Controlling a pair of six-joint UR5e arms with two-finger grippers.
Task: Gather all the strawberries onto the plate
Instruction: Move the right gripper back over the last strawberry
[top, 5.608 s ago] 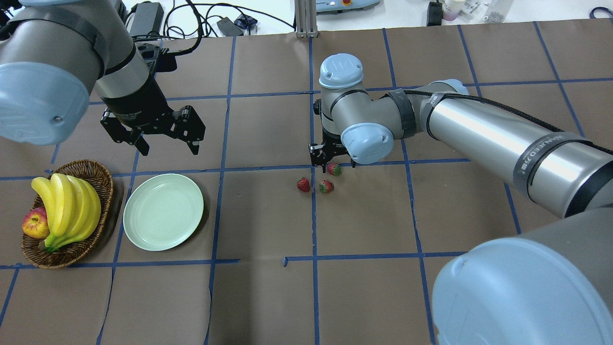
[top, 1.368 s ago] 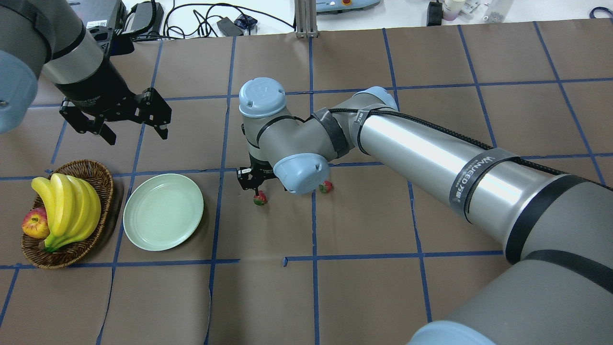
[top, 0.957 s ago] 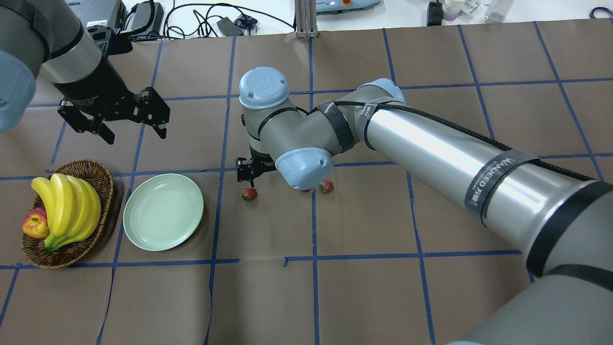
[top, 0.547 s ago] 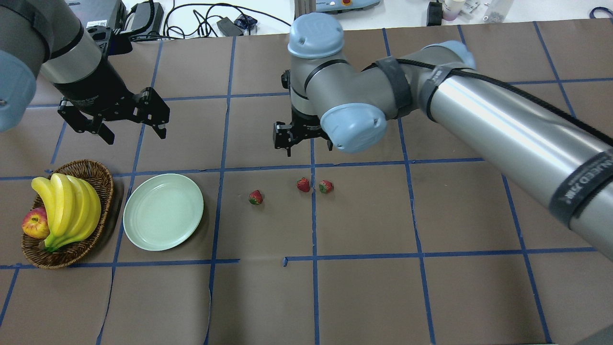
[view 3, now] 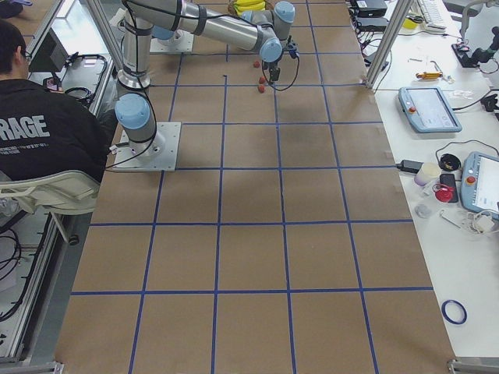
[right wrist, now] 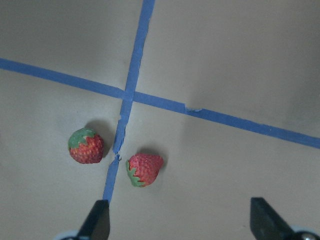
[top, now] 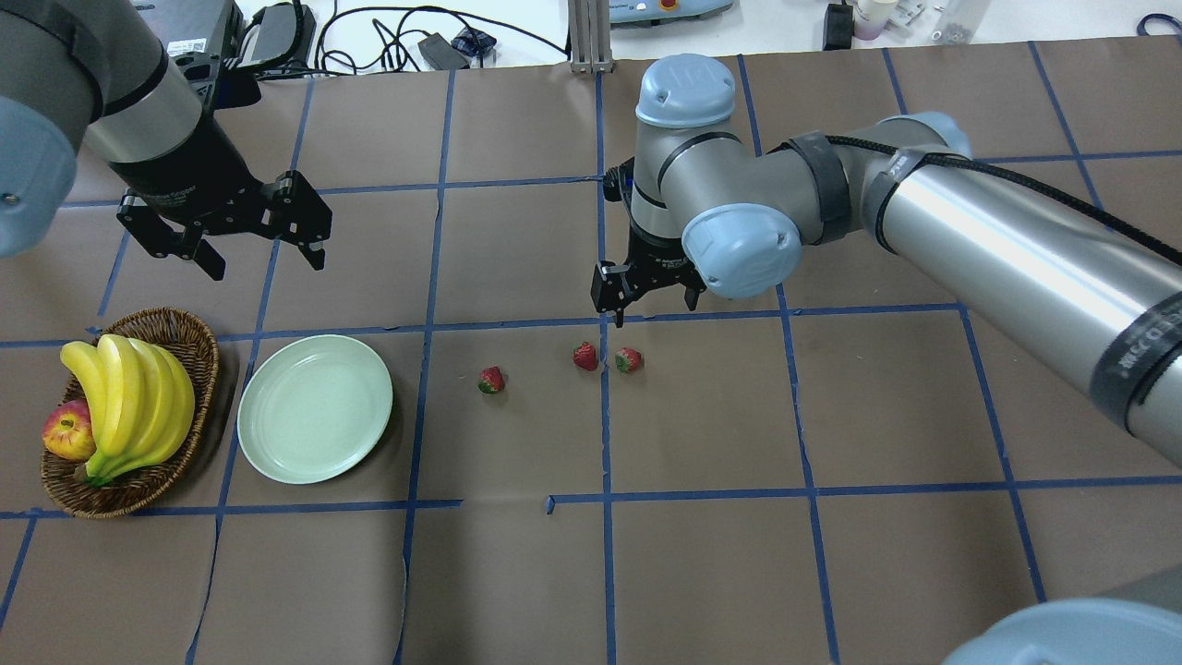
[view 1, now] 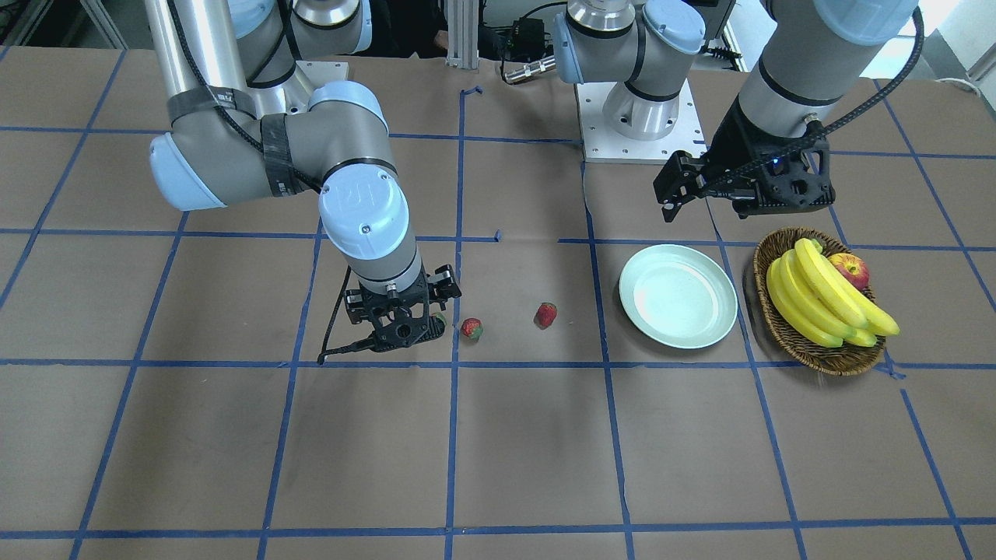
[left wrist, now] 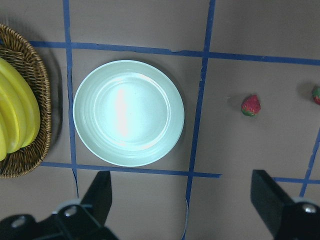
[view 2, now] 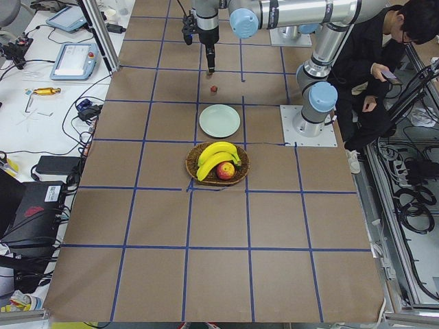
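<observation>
Three strawberries lie on the brown table. One lies alone between the plate and the other two, which lie close together. The mint-green plate is empty. My right gripper is open and empty, just beyond the pair; its wrist view shows both below it. My left gripper is open and empty, held high beyond the plate. Its wrist view shows the plate and the lone strawberry.
A brown wicker basket with bananas and a red-yellow apple stands just left of the plate. Blue tape lines grid the table. Cables and devices lie beyond the far edge.
My right gripper carried one strawberry toward the plate, let it go on the table short of it, then swung back right above the other two. The left arm has moved a little to the left.
</observation>
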